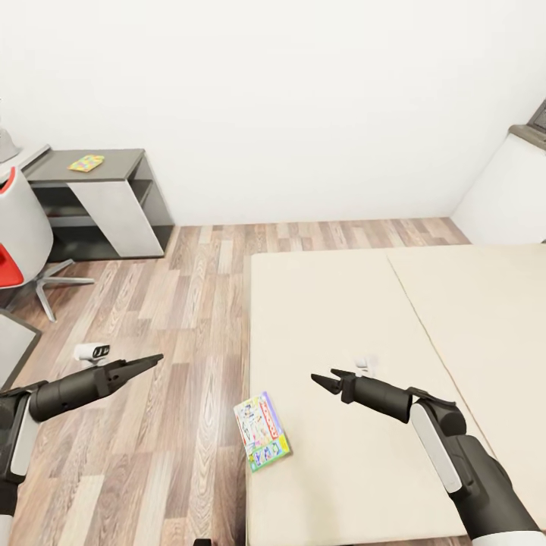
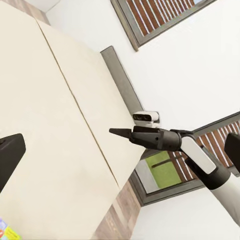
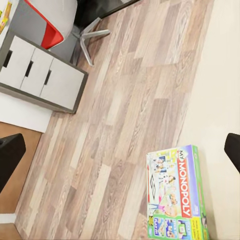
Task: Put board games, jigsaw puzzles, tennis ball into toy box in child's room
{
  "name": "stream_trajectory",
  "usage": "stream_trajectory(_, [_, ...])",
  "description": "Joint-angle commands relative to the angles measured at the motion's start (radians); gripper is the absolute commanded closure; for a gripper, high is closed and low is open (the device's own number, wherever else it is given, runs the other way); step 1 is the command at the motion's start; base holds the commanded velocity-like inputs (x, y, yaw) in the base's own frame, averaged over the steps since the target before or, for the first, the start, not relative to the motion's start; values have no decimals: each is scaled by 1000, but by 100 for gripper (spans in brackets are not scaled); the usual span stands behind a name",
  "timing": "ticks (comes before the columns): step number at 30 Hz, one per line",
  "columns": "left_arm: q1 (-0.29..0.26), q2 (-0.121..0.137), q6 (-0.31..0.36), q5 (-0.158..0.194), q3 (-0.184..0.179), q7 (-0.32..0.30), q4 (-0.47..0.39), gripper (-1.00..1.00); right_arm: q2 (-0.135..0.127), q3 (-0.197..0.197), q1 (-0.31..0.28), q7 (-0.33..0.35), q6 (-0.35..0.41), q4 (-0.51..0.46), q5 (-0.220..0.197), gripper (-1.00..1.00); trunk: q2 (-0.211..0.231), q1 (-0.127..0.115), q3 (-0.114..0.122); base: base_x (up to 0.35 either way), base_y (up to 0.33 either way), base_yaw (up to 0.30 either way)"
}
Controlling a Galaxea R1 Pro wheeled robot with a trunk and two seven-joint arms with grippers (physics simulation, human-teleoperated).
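Nearest us, the right tool (image 1: pixel 326 378) hovers over the beige bed (image 1: pixel 364 303), its fingers slightly spread and holding nothing. The left tool (image 1: pixel 148 362) hangs over the wood floor (image 1: pixel 197 288), spread wide open and empty. The Monopoly board game (image 1: pixel 262 431) lies at the bed's left edge, between both tools. We see a jigsaw puzzle (image 1: pixel 86 162) on the dark-grey-topped cabinet (image 1: pixel 114 178).

Left claw (image 1: pixel 155 358) open, arm extended forward; right claw (image 1: pixel 324 379) seemingly slightly parted, arm angled inward, empty.
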Motion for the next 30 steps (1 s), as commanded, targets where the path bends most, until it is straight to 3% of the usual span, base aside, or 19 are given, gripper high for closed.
stream_trajectory(1, [0,0,10,-1,0,-3,0,-100,-1,0,-1,-1,6,0,-7,-100,-2,1,0,0,0,0])
stream_trajectory(30, [-1,10,8,1,12,-5,2,-100,-2,1,-1,-3,5,-6,-7,-100,-2,1,47,0,0,0])
